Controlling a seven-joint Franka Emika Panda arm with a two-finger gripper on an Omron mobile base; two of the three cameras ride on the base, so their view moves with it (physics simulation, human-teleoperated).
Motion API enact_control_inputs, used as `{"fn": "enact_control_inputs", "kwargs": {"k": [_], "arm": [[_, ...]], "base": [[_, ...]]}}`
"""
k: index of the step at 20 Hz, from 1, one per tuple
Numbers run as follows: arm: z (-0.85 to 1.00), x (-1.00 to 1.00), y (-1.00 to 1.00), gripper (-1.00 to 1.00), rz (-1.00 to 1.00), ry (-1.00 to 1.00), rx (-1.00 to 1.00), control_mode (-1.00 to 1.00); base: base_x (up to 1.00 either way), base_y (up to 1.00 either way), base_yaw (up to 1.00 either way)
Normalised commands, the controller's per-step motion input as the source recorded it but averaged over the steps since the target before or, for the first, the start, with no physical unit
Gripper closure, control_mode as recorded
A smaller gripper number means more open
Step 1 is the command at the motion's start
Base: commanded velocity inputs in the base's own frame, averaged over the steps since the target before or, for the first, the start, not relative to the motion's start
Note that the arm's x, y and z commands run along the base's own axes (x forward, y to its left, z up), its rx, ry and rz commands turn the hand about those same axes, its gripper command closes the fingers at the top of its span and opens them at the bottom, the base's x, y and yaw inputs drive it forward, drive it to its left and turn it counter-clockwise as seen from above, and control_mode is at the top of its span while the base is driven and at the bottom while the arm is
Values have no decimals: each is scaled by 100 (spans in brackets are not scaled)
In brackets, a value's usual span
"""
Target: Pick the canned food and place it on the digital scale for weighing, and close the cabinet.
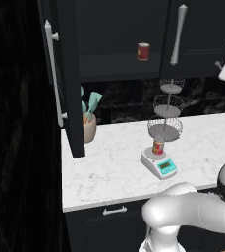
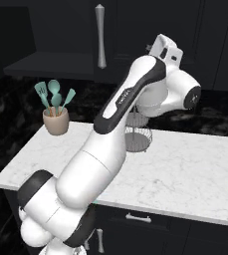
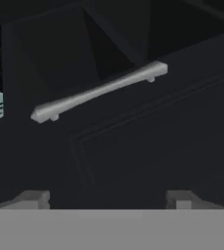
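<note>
canned food (image 1: 158,146) upright on the round plate of the digital scale (image 1: 159,165), scale sits on the white marble table (image 1: 109,167), teal display facing front. Three-tier wire basket stand (image 1: 166,114) just behind the scale. Beige utensil pot (image 1: 89,127) with teal utensils at the table's left back, next to the open door.

cabinet (image 1: 114,34) above the table: left door (image 1: 67,78) swung out toward the camera, edge-on, silver bar handle (image 1: 54,74) on it; right door closed with its long handle (image 1: 178,34). Second red can (image 1: 143,51) stands on the shelf inside the open half.

Right base view: arm raised, hand up high near the cabinet front; same pot (image 2: 56,121) on the table's left, wire stand partly hidden behind the arm.

Hand view: gripper (image 3: 108,200) faces a dark panelled door (image 3: 147,146) close up, silver bar handle (image 3: 99,92) running diagonally across above the tips. Jaws stand wide apart, nothing between them, both tips (image 3: 33,199) clear of the handle and holding nothing. Bit of teal utensil at left edge
</note>
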Motion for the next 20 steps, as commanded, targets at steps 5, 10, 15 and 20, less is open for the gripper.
{"fn": "enact_control_inputs", "kwargs": {"k": [5, 10, 15, 20], "arm": [[-19, -100, 19, -100, 0, -31, 0, -100], [12, -100, 5, -100, 0, -18, 9, -100], [-4, -100, 33, -100, 0, -22, 6, -100], [-2, -100, 46, -100, 0, -29, 6, -100]], "base": [[0, 0, 0], [0, 0, 0], [0, 0, 0], [0, 0, 0]]}}
